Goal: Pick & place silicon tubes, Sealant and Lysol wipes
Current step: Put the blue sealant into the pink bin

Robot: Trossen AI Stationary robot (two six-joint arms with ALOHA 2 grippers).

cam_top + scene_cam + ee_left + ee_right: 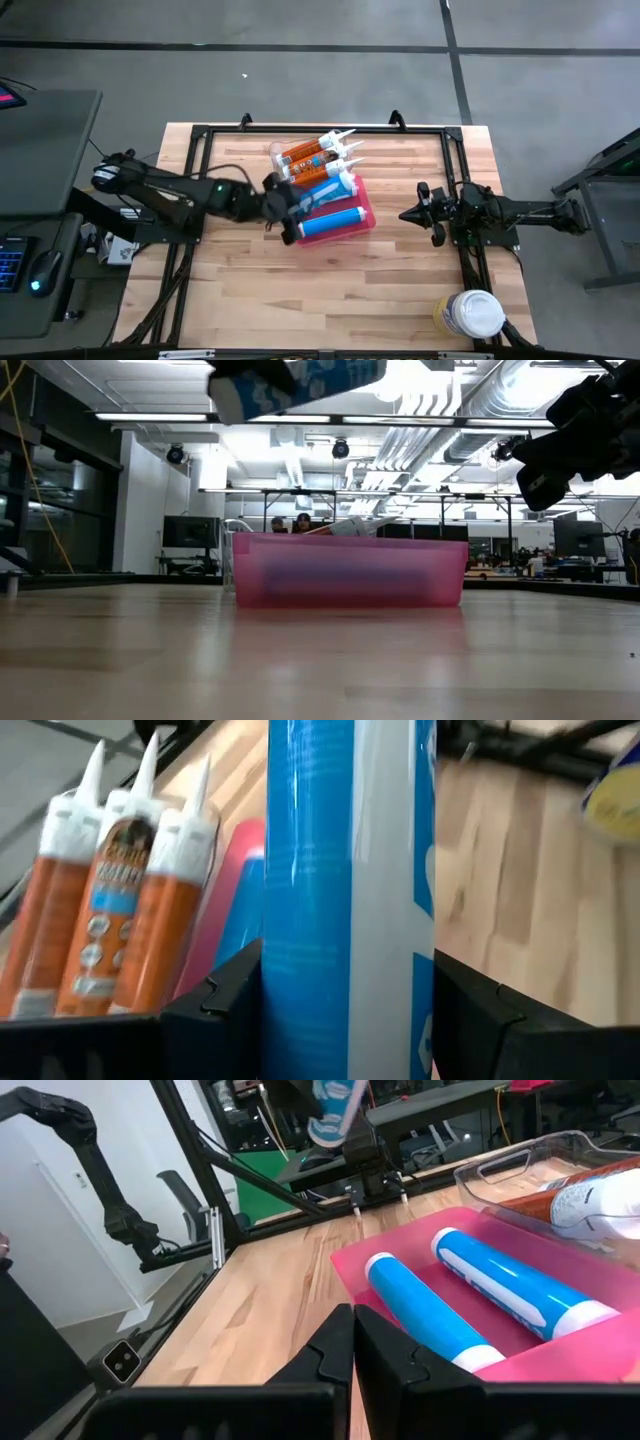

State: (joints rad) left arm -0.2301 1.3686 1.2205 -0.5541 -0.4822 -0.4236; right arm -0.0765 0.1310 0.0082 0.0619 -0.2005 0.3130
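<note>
Left gripper [290,205]: you are clamping a blue tube [345,890] between its fingers, lifted above the pink tray [366,214].
Right gripper [412,214]: you are hovering it over the table [300,300] just right of the tray, fingers pressed together on nothing.
Pink tray: two blue tubes [470,1300] are lying inside.
Orange cartridges [310,155]: lying in the clear tray behind.
Lysol wipes [470,315]: standing upright at the table's near right edge.
</note>
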